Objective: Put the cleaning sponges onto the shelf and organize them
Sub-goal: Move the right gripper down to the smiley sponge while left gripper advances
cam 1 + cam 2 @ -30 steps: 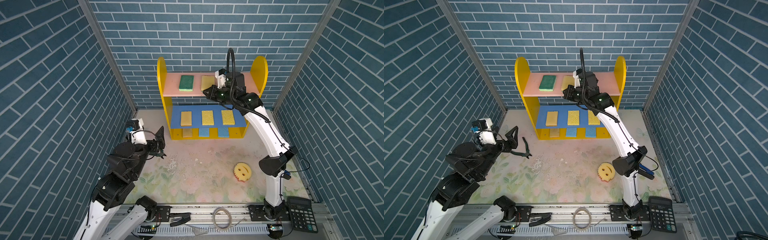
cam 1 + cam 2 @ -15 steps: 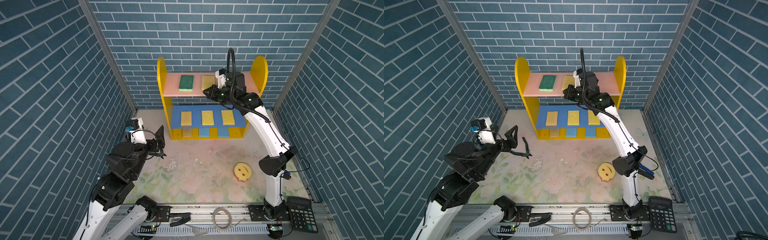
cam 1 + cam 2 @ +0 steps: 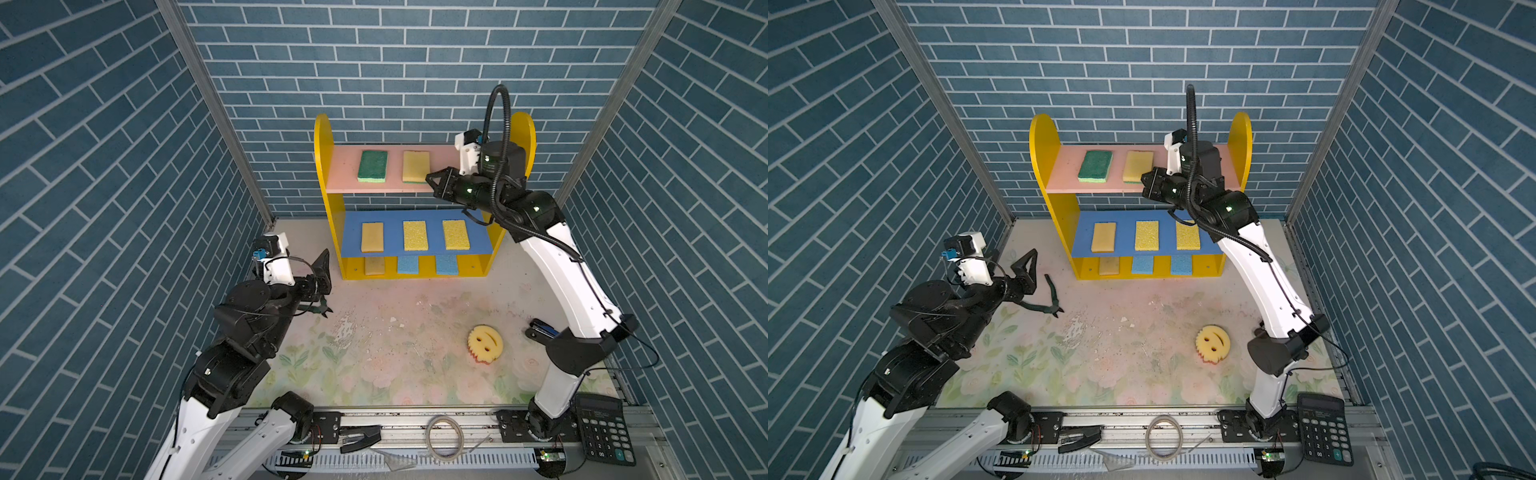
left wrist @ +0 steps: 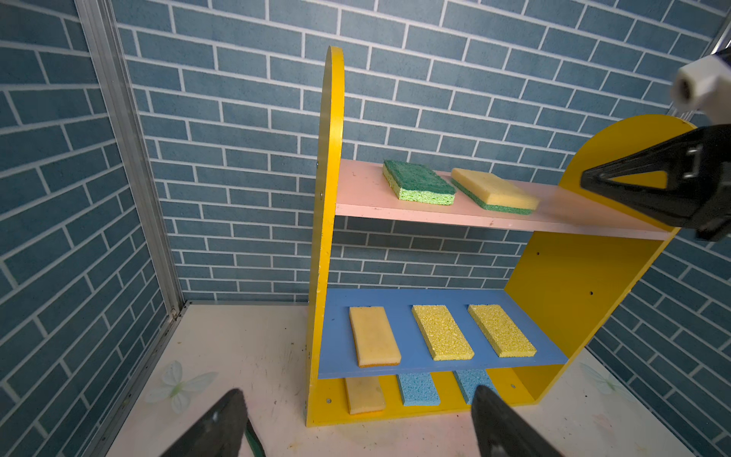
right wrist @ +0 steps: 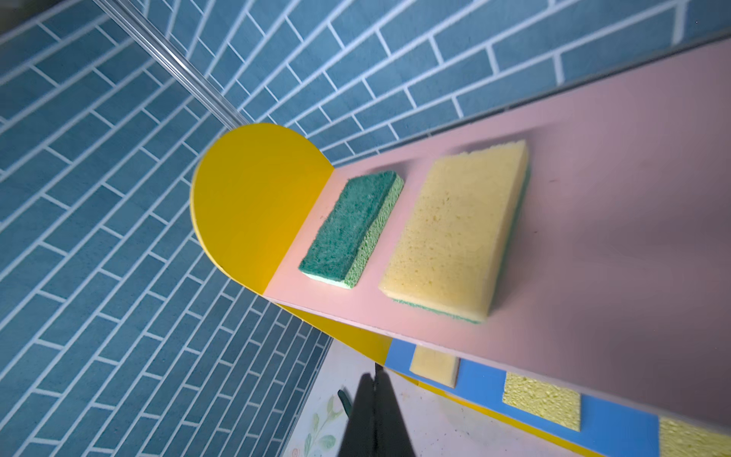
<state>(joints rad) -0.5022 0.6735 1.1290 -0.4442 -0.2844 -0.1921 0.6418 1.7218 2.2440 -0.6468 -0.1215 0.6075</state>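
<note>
Between blue brick walls [image 3: 415, 62], scuffed floral tabletop [image 3: 395, 374] with yellow shelf [image 3: 328, 166].

The right arm's wrist, with its white camera mount [image 3: 467, 151], has drawn back a little toward the right end of the pink top board [image 3: 343, 176] of the shelf [image 3: 323, 166]. Its right gripper [image 3: 428, 180], jaws closed, now sits just beside the front right corner of the yellow sponge [image 3: 415, 166]. In both top views the arm covers less of that sponge than a second ago, so nearly all of its top face [image 3: 1138, 166] now shows, lying flat on the board.
</note>
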